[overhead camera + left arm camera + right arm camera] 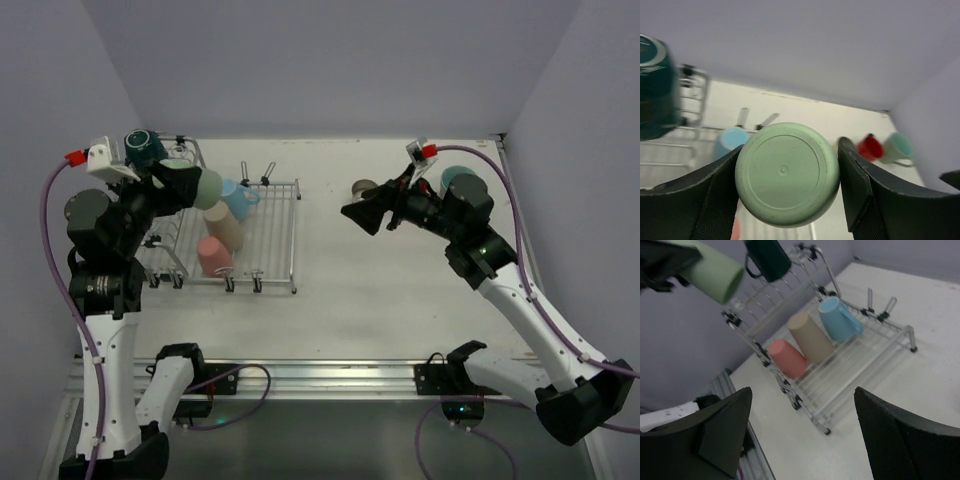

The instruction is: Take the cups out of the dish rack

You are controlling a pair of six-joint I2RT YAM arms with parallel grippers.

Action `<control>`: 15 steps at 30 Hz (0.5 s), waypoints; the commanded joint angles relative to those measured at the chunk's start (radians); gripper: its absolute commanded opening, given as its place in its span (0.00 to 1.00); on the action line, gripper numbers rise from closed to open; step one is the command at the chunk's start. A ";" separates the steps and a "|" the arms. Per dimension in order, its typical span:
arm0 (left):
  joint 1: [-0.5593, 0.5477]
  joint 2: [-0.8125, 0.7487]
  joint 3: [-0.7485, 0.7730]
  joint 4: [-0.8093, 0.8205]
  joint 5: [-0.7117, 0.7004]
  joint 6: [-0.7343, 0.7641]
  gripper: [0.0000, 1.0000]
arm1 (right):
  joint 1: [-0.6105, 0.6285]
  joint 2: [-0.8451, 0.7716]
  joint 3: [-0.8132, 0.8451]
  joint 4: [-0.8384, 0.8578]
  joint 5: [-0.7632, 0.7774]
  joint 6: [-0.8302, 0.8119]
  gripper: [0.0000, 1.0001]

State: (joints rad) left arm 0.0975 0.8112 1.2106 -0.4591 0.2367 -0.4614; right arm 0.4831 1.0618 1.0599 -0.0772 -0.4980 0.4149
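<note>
Left fingers (860, 185) clamp one pale green cup (787, 174); right fingers (905, 440) gape wide, empty. One dish rack (880, 347) holds four cups (810, 337); three cups (870, 147) stand on the bench (920, 300).

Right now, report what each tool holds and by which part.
The left tool grips the green cup by its sides near the base, one finger on each side. The right tool is open and holds nothing.
</note>
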 commanded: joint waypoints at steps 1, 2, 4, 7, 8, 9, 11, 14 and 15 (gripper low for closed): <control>0.001 -0.020 -0.156 0.296 0.392 -0.236 0.27 | 0.003 -0.097 -0.111 0.284 -0.075 0.232 0.85; -0.011 -0.027 -0.192 0.416 0.409 -0.317 0.27 | 0.008 -0.114 -0.150 0.353 -0.082 0.284 0.84; -0.037 -0.050 -0.298 0.567 0.426 -0.397 0.27 | 0.032 -0.134 -0.248 0.561 -0.076 0.416 0.83; -0.135 -0.055 -0.385 0.746 0.395 -0.493 0.27 | 0.077 -0.108 -0.293 0.727 -0.060 0.501 0.79; -0.206 -0.055 -0.402 0.784 0.376 -0.496 0.27 | 0.087 -0.094 -0.288 0.760 -0.059 0.516 0.79; -0.240 -0.052 -0.411 0.806 0.356 -0.496 0.27 | 0.112 -0.080 -0.284 0.772 -0.059 0.522 0.79; -0.327 -0.040 -0.436 0.876 0.326 -0.505 0.27 | 0.140 -0.036 -0.264 0.803 -0.054 0.532 0.77; -0.404 -0.037 -0.465 0.930 0.268 -0.497 0.27 | 0.190 0.029 -0.224 0.817 -0.054 0.545 0.76; -0.413 -0.037 -0.473 0.938 0.248 -0.496 0.27 | 0.210 0.036 -0.222 0.826 -0.045 0.550 0.76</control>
State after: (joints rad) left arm -0.2798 0.7849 0.7551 0.3004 0.5304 -0.9104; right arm 0.6552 1.0683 0.7860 0.6106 -0.5495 0.9146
